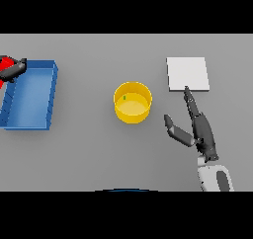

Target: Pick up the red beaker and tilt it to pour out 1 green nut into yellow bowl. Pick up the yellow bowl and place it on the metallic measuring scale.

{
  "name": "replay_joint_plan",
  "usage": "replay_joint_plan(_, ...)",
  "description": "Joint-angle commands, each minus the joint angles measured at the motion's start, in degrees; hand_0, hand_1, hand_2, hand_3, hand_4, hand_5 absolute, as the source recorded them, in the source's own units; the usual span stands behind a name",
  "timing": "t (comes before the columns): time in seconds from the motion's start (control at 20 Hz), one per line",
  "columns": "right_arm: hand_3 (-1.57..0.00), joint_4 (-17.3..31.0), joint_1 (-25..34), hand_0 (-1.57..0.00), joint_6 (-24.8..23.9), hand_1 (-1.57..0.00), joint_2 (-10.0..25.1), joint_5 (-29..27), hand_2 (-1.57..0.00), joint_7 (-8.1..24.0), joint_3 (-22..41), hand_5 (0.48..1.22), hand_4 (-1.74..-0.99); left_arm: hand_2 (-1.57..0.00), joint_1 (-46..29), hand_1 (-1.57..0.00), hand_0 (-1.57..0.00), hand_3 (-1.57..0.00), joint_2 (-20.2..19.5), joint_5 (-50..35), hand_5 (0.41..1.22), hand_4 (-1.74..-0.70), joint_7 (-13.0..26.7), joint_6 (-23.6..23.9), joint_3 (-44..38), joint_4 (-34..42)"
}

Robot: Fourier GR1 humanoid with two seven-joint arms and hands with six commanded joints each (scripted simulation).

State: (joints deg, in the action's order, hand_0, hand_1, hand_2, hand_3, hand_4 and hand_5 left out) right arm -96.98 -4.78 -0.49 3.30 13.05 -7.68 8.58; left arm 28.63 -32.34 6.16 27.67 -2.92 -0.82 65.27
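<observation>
Gripping the red beaker (5, 62) at the far left edge of the view, the left hand (15, 69) has its fingers curled round it, just beside the far corner of a blue tray (52, 92) lying on the grey desk (99, 154). Mid-desk stands the yellow bowl (132, 102) with a small green nut (124, 98) inside, nothing between it and its neighbours. To its right, the right hand (200, 129) lies with fingers straight and thumb spread, fingertips at the near edge of the flat pale scale (188, 73).
</observation>
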Motion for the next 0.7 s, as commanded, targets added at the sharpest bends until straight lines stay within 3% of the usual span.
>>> replay_joint_plan(0.0,0.00,-0.6,-0.7,0.00,-0.1,0.00,-0.1,-0.1,0.00,-0.9,0.1,0.671,-1.150,-0.65,-0.5,-0.69,-0.75,-0.67,-0.1,-1.8,0.683,-1.05,0.7,-1.8,-0.5,0.5)
replay_joint_plan(0.1,0.00,-0.2,0.5,0.00,-0.1,0.00,0.1,-0.7,0.00,0.4,-0.6,0.670,-1.155,-0.42,-0.6,-0.44,-0.48,-0.43,-1.8,-0.8,0.651,-0.92,2.3,-4.7,0.9,0.6)
replay_joint_plan(0.25,0.00,0.6,0.3,0.00,-0.2,0.00,0.5,0.4,0.00,-0.2,-0.3,0.665,-1.156,-0.21,-1.3,-0.22,-0.25,-0.22,-2.9,1.3,0.627,-0.83,3.1,-6.2,2.9,0.2)
replay_joint_plan(0.4,0.00,0.3,0.0,0.00,-0.8,0.00,0.7,1.3,0.00,-0.8,-0.1,0.665,-1.157,-0.11,-0.3,-0.11,-0.13,-0.11,-2.5,3.4,0.627,-0.79,1.6,-4.6,3.7,-1.3)
replay_joint_plan(0.55,0.00,0.0,1.1,0.00,-2.0,0.00,1.3,4.2,0.00,3.4,0.5,0.631,-1.131,-0.06,-0.4,-0.06,-0.06,-0.06,-2.0,3.7,0.633,-0.78,-1.1,-2.6,3.4,-0.5)
replay_joint_plan(0.65,0.00,0.5,2.9,0.00,0.3,0.00,3.1,5.4,0.00,2.9,1.8,0.649,-1.087,-0.03,-0.8,-0.04,-0.04,-0.04,-1.2,2.5,0.644,-0.78,-3.0,-1.9,2.7,0.7)
